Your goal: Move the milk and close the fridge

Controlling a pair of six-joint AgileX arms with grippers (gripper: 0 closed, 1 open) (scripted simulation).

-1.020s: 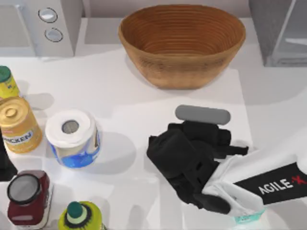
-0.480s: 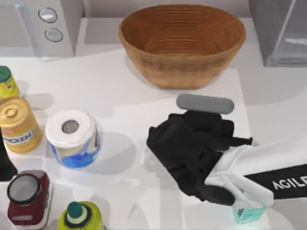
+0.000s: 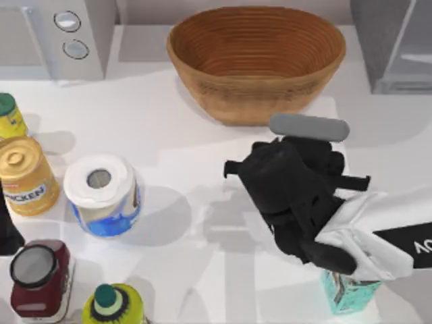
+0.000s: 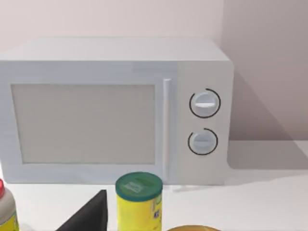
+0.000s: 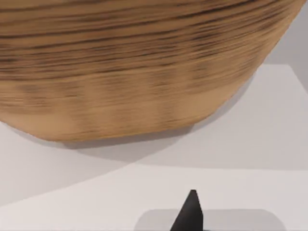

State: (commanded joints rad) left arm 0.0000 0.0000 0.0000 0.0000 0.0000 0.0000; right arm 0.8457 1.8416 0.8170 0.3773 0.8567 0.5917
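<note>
The right tool (image 3: 297,182) has moved toward the basket (image 3: 256,61) and fridge (image 3: 395,44); its jaws' state I cannot tell.

The yellow can (image 3: 25,177) at the desk's left edge carries a white label band whose dark letters read "CKEN", the start cut off by the curve of the can. On the right arm's black stripe (image 3: 413,247), at the picture's right edge, white lettering is cut off and cannot be made out.

fridge (image 3: 395,44) cut off at edge, teal carton (image 3: 347,295) partly hidden under right arm
</note>
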